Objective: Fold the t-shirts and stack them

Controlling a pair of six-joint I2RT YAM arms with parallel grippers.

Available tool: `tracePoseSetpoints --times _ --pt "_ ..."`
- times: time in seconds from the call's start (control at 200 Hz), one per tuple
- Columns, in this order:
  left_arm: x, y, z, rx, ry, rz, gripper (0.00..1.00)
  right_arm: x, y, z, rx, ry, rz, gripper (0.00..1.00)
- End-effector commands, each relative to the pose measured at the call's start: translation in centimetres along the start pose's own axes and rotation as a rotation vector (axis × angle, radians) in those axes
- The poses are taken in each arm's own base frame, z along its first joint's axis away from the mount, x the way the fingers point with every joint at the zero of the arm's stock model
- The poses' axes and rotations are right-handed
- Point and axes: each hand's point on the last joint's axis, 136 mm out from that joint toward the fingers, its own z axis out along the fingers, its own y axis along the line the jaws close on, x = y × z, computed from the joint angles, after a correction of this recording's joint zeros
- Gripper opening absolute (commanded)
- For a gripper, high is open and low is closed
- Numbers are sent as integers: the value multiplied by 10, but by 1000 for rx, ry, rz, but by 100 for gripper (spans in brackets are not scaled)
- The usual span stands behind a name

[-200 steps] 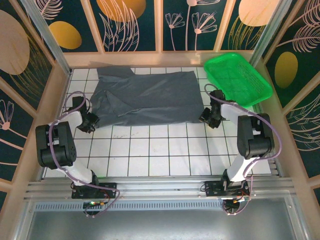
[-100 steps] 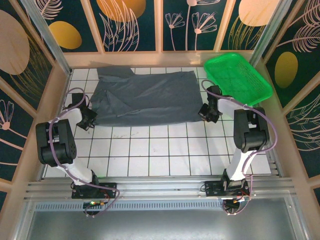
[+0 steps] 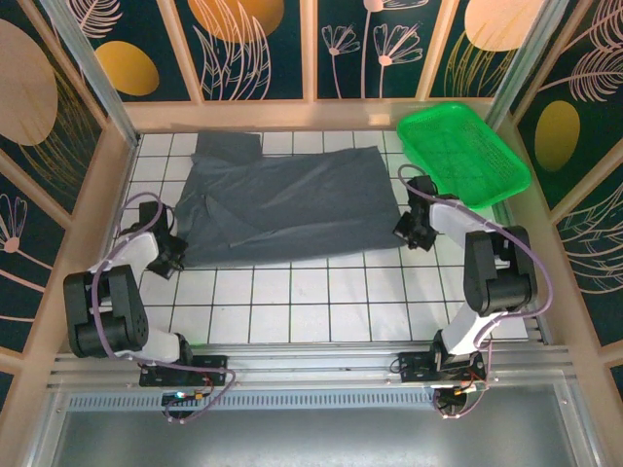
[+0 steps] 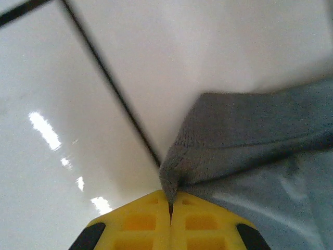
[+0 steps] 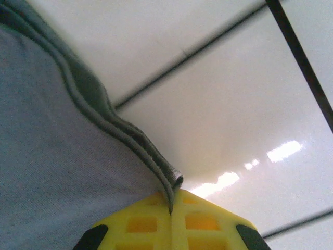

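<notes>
**Fig. Two-arm grasp after the first fold.** A dark grey t-shirt [image 3: 282, 209] lies with its near side folded over on the far half of the white-tiled table [image 3: 311, 302]. One sleeve points to the far left. A green basket [image 3: 462, 156] stands at far right, just beside the cloth but not on it.

The left pincer [image 3: 171, 253] is at the shirt's near-left corner and the right pincer [image 3: 407, 232] is at its near-right corner. In each wrist view the yellow pads [image 4: 140, 221] are pressed together, with cloth nipped in the seam between them. The left grips a bunched corner. The right grips the doubled hem [image 5: 130, 140].

Handling, as a judgement: the fabric is light, limp and non-fragile. It will sag and drape between the two holds rather than keep its shape, and it should slide easily over the glossy tiles. The stitched hem and corners are the firmest places to hold. A grip in mid-panel would probably catch a single layer or form a loose pucker. Uneven lifting is likely to skew the fold line.
</notes>
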Motion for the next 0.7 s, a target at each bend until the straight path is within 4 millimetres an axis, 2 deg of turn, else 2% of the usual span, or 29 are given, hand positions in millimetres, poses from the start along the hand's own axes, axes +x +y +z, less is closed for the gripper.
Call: tracePoseSetpoints --times 0.0,0.14,0.31,0.4,0.475,0.566,0.696 --pt "5 27 1 -74 -23 -71 4 17 -32 -3 104 8 32 0" --pt "9 43 5 -115 -41 -101 9 29 -37 6 97 42 37 0" --pt "16 51 5 -117 -35 -165 20 27 -32 6 82 47 42 0" --pt "15 51 -1 -101 -51 -204 38 23 -30 1 79 32 38 17" --pt "9 46 -9 -77 -69 -226 54 18 -27 -6 70 12 32 26" --pt "-1 36 -23 -49 -99 -244 60 10 -20 -20 41 -25 23 34" --pt "-22 9 -54 38 -147 -249 69 -3 0 -49 -25 -104 -20 41"
